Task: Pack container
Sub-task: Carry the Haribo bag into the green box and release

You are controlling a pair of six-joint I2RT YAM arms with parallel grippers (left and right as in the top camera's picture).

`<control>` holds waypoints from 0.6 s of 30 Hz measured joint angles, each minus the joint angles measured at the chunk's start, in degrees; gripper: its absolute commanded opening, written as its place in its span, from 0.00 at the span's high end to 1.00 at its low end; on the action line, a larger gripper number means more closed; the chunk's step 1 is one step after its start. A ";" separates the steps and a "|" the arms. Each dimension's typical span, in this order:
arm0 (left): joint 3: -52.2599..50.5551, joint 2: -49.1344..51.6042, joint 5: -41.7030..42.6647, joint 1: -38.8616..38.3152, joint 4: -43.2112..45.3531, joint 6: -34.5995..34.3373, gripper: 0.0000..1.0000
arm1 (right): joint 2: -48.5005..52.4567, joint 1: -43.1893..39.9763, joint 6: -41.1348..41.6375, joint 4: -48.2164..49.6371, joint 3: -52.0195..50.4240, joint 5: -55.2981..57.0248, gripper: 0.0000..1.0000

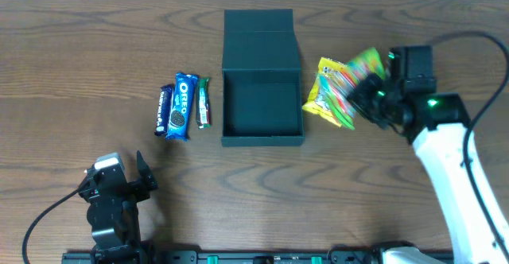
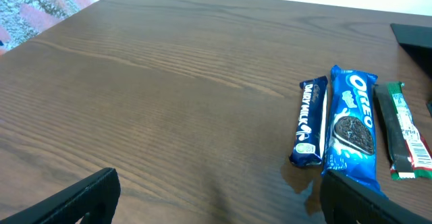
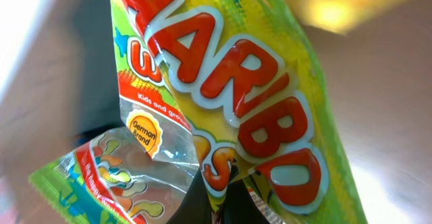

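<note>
The dark teal container (image 1: pixel 262 139) stands open at mid-table, its flap lid laid back behind it. My right gripper (image 1: pixel 367 93) is shut on a yellow-green Haribo gummy bag (image 1: pixel 340 89), holding it just right of the container; the bag fills the right wrist view (image 3: pixel 229 96) and hides the fingertips. Left of the container lie a Dairy Milk bar (image 1: pixel 163 110), an Oreo pack (image 1: pixel 183 106) and a green-red bar (image 1: pixel 203 102). They also show in the left wrist view: Dairy Milk bar (image 2: pixel 310 121), Oreo pack (image 2: pixel 351 124), green-red bar (image 2: pixel 403 129). My left gripper (image 1: pixel 141 176) is open and empty, low near the front left.
The container's inside looks empty. The wooden table (image 1: pixel 79 57) stretches bare to the left. A black cable (image 1: pixel 469 41) loops off my right arm at the far right.
</note>
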 measured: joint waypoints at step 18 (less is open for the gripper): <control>0.00 0.00 0.00 0.00 0.00 0.00 0.05 | 18.38 20.24 -36.46 16.61 1.03 -12.52 0.99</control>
